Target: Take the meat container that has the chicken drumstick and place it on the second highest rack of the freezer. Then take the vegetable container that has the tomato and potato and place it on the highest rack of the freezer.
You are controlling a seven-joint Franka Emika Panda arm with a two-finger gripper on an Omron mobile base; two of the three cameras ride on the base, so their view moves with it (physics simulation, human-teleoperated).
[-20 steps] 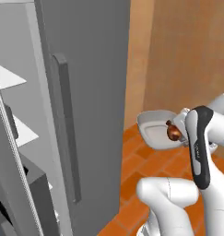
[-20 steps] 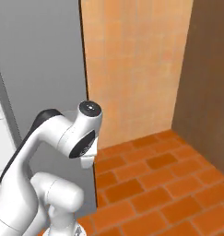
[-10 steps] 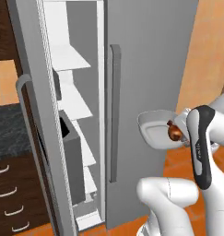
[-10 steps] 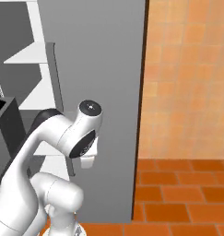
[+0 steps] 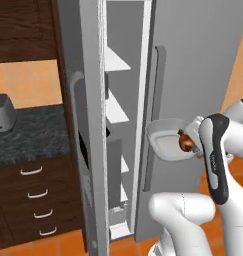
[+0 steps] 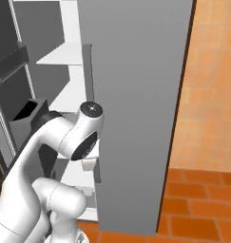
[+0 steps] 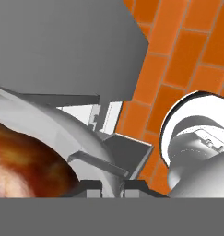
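Note:
My gripper [image 5: 195,147] is shut on the rim of the meat container [image 5: 163,137], a shallow light-grey tray held level at chest height. The glossy reddish-brown chicken drumstick [image 5: 185,143] lies in it near the hand. In the hand view the tray's rim [image 7: 53,120] curves across and the drumstick [image 7: 26,161] sits at lower left, with the gripper [image 7: 112,183] clamped on the rim. The tray hovers in front of the freezer [image 5: 193,60], by the bar handle of its closed right door. Left of it the open compartment shows white shelves [image 5: 115,60]. The vegetable container is out of view.
The freezer's open left door [image 5: 90,125] stands edge-on between the shelves and a dark counter [image 5: 28,135] with drawers and a grey appliance [image 5: 0,112]. Dark door bins [image 6: 12,61] hang at left. Orange brick floor [image 6: 202,204] and an orange wall [image 6: 212,80] lie to the right.
The whole picture has swung as the base moved: the freezer's open compartment and the counter have come into view. The tray stays held in the same spot relative to the arm.

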